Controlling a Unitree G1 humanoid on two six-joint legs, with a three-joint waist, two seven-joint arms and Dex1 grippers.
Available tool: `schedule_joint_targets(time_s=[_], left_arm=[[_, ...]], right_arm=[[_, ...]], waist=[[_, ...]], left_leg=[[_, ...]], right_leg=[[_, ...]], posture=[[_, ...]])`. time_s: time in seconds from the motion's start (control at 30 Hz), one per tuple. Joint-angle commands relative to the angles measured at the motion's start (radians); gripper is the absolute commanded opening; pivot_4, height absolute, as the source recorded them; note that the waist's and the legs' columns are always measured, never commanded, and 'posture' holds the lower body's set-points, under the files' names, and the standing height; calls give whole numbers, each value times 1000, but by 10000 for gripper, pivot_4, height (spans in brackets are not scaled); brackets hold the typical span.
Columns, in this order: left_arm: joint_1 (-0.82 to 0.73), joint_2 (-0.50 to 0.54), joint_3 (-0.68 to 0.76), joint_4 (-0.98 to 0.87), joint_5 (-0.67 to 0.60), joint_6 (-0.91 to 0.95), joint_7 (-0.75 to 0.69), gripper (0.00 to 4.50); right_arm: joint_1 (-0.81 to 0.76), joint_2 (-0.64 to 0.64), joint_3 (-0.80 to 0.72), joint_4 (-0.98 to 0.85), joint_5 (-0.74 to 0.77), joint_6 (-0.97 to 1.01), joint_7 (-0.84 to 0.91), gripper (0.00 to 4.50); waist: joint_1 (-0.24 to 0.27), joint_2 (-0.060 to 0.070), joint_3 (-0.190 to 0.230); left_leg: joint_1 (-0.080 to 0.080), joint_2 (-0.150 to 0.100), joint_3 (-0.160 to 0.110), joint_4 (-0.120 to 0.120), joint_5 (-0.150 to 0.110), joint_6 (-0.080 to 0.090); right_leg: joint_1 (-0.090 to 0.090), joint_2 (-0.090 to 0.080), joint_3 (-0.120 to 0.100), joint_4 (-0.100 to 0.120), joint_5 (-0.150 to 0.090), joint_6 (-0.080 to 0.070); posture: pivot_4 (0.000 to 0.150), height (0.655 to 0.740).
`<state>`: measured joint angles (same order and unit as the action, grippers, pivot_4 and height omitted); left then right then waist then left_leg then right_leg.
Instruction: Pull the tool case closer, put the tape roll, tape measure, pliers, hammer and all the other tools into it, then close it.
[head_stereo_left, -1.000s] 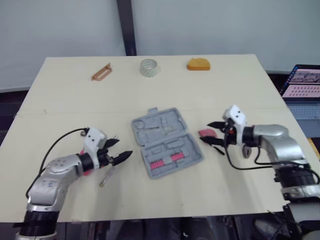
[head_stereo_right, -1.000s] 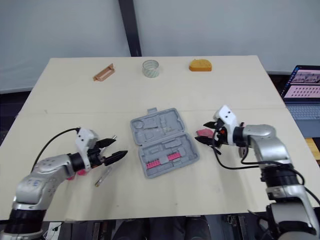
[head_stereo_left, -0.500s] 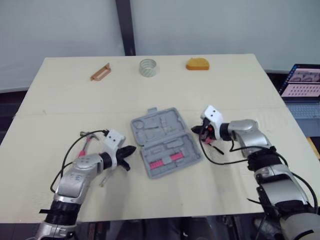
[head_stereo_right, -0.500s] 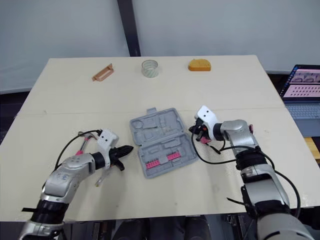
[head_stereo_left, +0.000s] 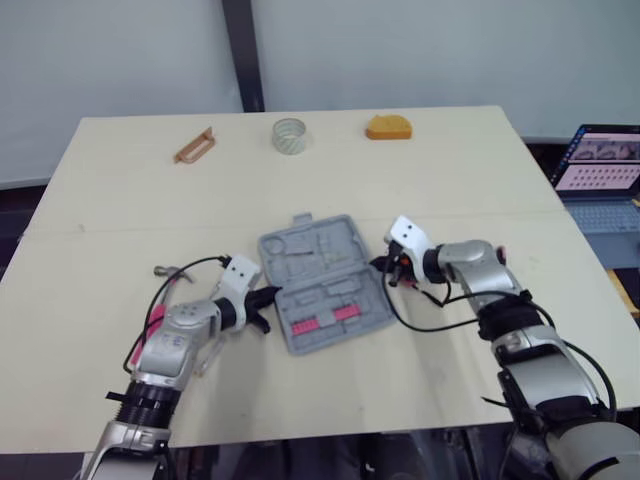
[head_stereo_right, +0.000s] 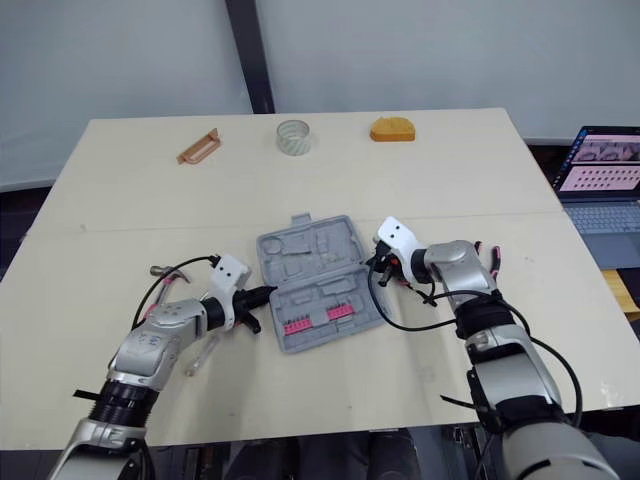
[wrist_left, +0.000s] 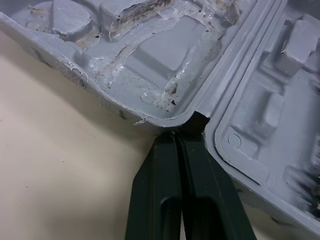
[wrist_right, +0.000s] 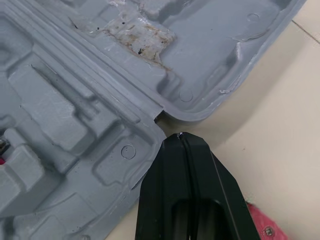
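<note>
The grey tool case (head_stereo_left: 320, 282) lies open at the table's middle, with red bits in its near half. My left gripper (head_stereo_left: 268, 296) is shut, its tips at the hinge notch on the case's left edge (wrist_left: 192, 117). On the right edge, my right gripper (head_stereo_left: 383, 265) is also shut, tips just off the hinge notch (wrist_right: 159, 116). Nothing is between either pair of fingers. The tape roll (head_stereo_left: 289, 135), an orange bread-shaped thing (head_stereo_left: 387, 127) and a brown tool (head_stereo_left: 195, 146) lie along the far edge. A hammer (head_stereo_left: 163, 274) with a pink handle lies behind my left arm. A red tape measure (wrist_right: 264, 226) shows beside my right gripper.
A slim metal tool (head_stereo_right: 200, 354) lies on the table under my left forearm. A laptop (head_stereo_left: 600, 160) stands off the table's right side. Bare tabletop (head_stereo_left: 330, 400) stretches between the case and the near edge.
Both grippers have gone from open to shut and moved inward, ending against the case's left and right hinge ends. The case and the far tools have stayed put.
</note>
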<state>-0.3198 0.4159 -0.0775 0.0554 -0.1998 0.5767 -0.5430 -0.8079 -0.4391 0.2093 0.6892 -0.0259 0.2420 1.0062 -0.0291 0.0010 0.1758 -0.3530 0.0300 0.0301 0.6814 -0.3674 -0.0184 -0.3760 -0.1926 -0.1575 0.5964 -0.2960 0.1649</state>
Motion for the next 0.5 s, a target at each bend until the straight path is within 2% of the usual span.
schedule_joint_targets(time_s=[0.03,0.5], left_arm=[[0,-4,-26,-17,4,-1,-27,1363],[140,135,-97,-215,13,43,-167,1363]], right_arm=[[26,14,2,-95,35,17,50,0],[317,-67,-2,-581,134,266,103,0]], waist=[[0,0,0],[3,0,0]], left_leg=[[0,0,0,0,0,0],[0,0,0,-1,0,0]], right_leg=[[0,0,0,0,0,0],[0,0,0,0,0,0]], posture=[[1500,7400],[1500,7400]])
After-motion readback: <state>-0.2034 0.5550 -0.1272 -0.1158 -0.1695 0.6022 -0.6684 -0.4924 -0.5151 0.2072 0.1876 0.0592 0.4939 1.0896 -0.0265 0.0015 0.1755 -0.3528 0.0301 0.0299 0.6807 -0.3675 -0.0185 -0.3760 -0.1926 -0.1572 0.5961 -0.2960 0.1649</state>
